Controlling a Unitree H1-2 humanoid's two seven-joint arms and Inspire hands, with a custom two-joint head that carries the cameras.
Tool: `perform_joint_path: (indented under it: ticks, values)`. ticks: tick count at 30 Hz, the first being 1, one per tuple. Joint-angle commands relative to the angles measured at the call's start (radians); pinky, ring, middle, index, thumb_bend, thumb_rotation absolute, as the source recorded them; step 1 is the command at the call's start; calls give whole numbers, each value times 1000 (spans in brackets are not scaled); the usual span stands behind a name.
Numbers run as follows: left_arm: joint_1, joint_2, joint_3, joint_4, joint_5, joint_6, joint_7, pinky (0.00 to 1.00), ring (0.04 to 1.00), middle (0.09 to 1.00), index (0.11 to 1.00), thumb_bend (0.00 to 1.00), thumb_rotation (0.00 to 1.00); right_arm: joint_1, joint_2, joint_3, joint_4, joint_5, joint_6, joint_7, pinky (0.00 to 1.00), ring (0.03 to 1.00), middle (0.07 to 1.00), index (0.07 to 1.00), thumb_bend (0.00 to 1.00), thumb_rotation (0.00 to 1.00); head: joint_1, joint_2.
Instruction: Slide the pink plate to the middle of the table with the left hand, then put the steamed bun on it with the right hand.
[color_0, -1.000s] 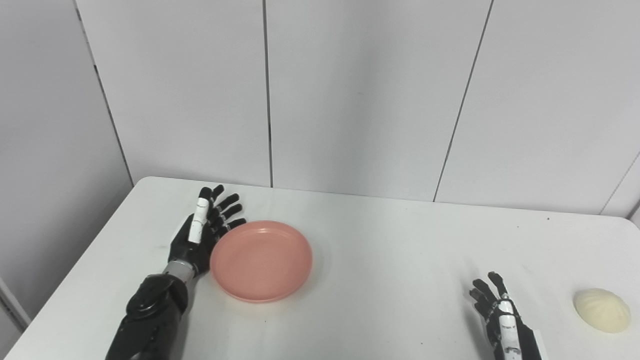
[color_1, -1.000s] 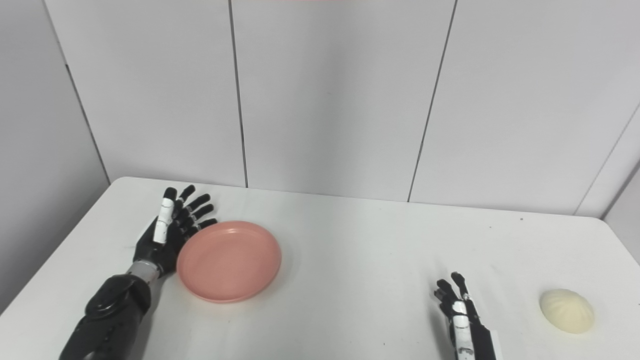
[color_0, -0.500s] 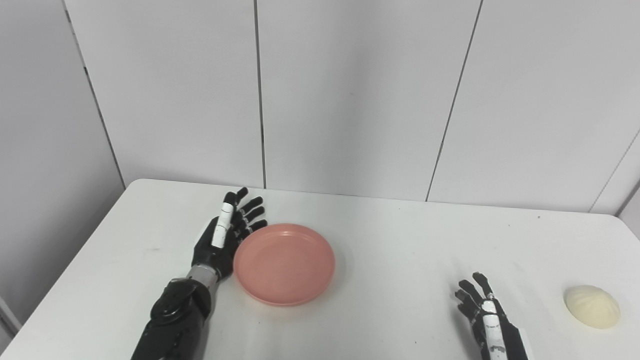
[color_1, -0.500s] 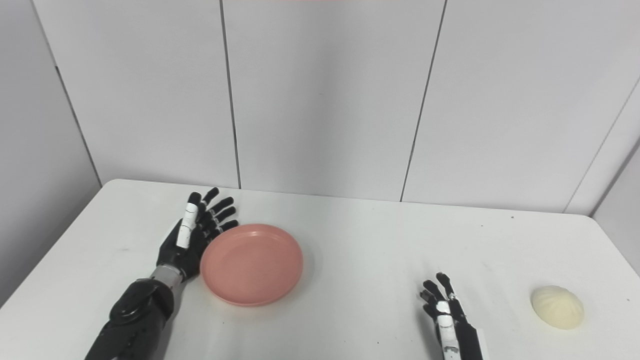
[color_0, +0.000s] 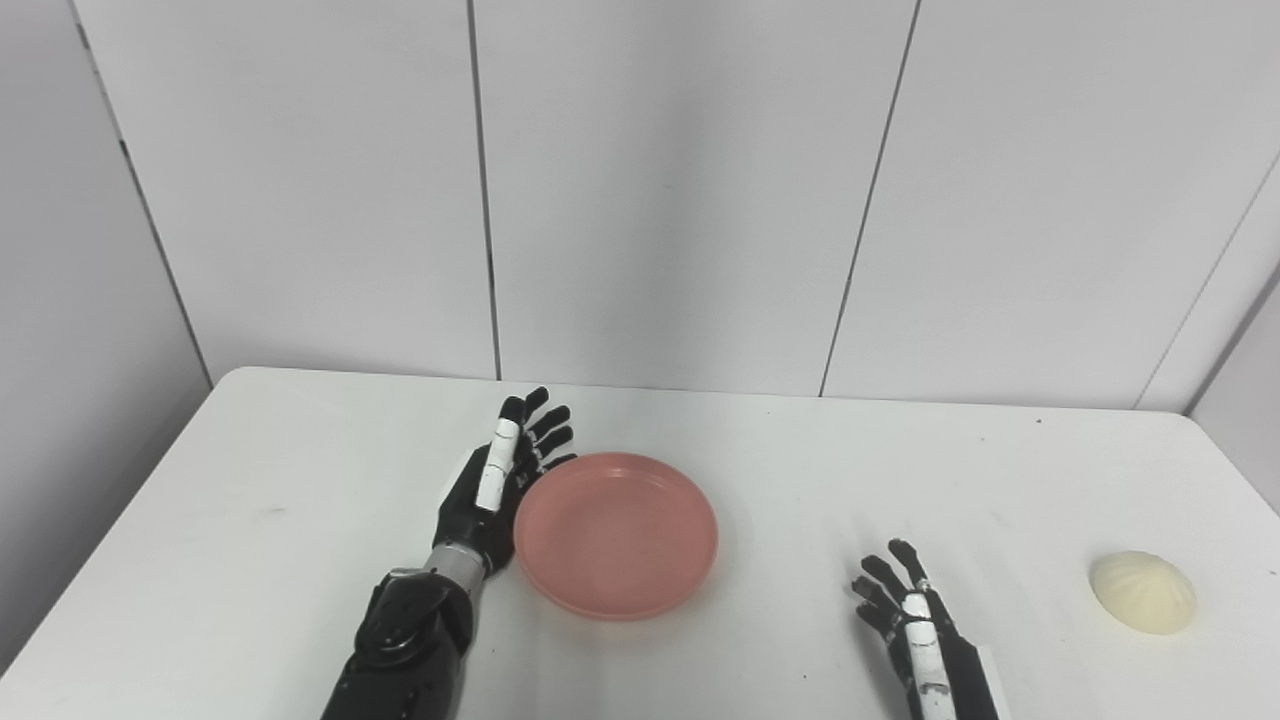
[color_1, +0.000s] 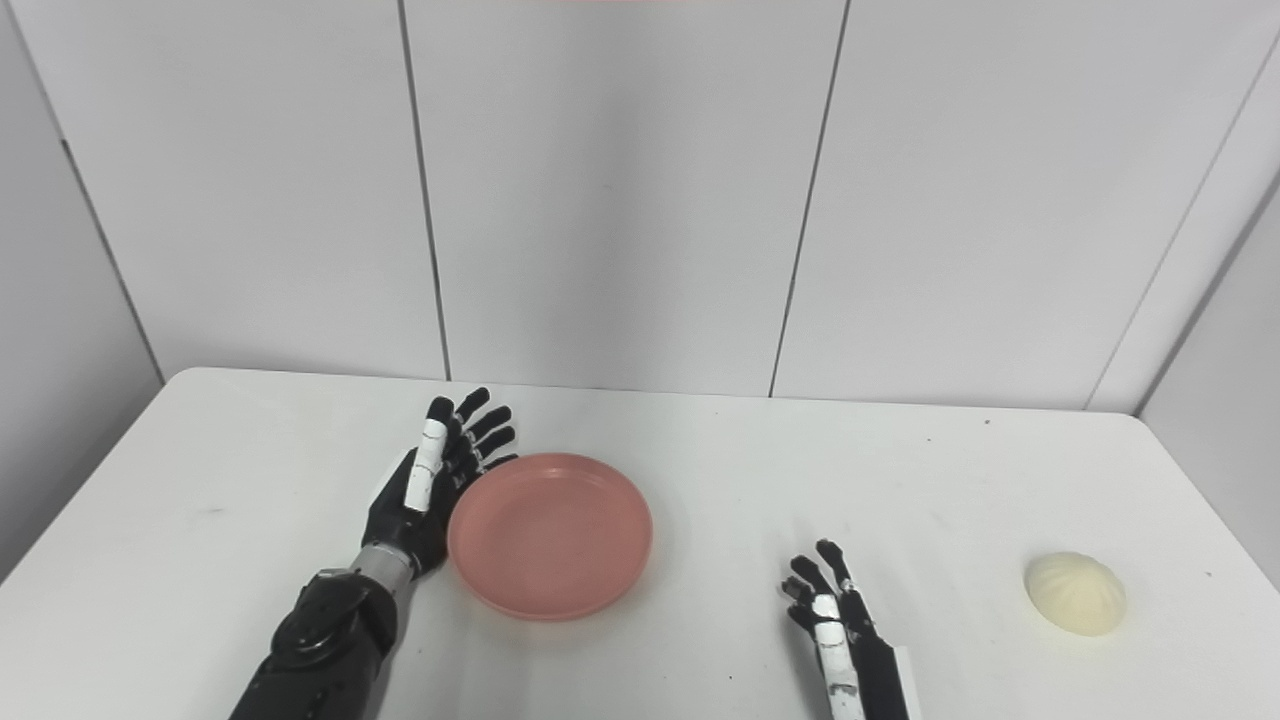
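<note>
Two black articulated hands are seen over a matte white rectangular table (color_0: 250, 560) with rounded corners, a few dark specks on its surface. A round, shallow, smooth pink plastic plate (color_0: 615, 533) with a raised rim is lying flat near the table's middle, a little left of centre. The left hand (color_0: 492, 490) is stood on edge just beside the plate's left rim, palm turned toward it, fingers (color_0: 545, 428) straight and fanned apart, nothing gripped; contact with the rim looks likely but cannot be confirmed. A white strip is seen running along one finger. A pale cream, dome-shaped steamed bun (color_1: 1075, 593) with pleated ridges radiating from its top is sat on the table far right, about level with the plate. The right hand (color_1: 828, 608) is placed low at the front edge, fingers spread and pointing away, empty, well apart from the bun and right of the plate. Behind the table, plain grey-white wall panels (color_0: 670, 190) with thin dark seams are seen.
</note>
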Motion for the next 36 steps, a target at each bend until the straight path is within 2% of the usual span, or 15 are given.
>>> perform_joint_path:
  ticks: [1,4,7,17,21,24,27,28,31,34,36]
  values:
    - [53,-21,-8,8,18,59,33,833,933,921,949,907,879,-7,8,8,-40,-17,10,-8,862,840,857,913,822,924,1,0]
    - [68,-46,-6,-35,28,69,66,862,944,928,956,895,884,-8,15,15,-43,-28,15,-15,860,839,856,915,806,929,-28,4]
    - [75,-61,-7,-62,40,75,86,842,933,927,960,898,888,-7,22,21,-45,-42,16,-22,851,837,860,912,793,926,-55,8]
    - [84,-75,-1,-83,34,68,77,847,915,924,961,918,890,-3,31,47,-56,-100,-6,-40,845,847,873,925,813,955,-139,12]
    - [85,-71,1,-78,31,66,69,830,915,928,978,920,889,-5,29,48,-63,-126,-23,-50,848,859,881,927,785,955,-151,11]
    - [85,-71,5,-75,28,68,68,830,920,923,976,916,888,-12,0,53,-60,-223,-75,-75,818,856,889,921,746,979,-162,10]
    - [84,-68,5,-69,27,64,59,827,924,927,984,908,903,-37,-50,38,-80,-312,-107,-97,824,856,904,919,780,967,-162,10]
    - [82,-68,7,-66,24,61,53,840,925,930,988,905,899,-53,-73,31,-122,-366,-77,-96,801,852,902,911,818,943,-179,8]
    - [74,-70,13,-48,16,54,42,850,921,929,981,898,884,-95,-140,6,-254,-477,34,-53,729,822,891,890,816,873,-185,2]
    - [65,-68,13,-27,14,44,36,852,928,931,978,890,879,-126,-212,-7,-349,-605,152,17,692,833,900,848,847,857,-185,-2]
    - [58,-68,15,-6,13,34,37,866,929,930,976,897,872,-155,-294,-13,-428,-753,218,106,685,852,895,833,865,826,-185,-5]
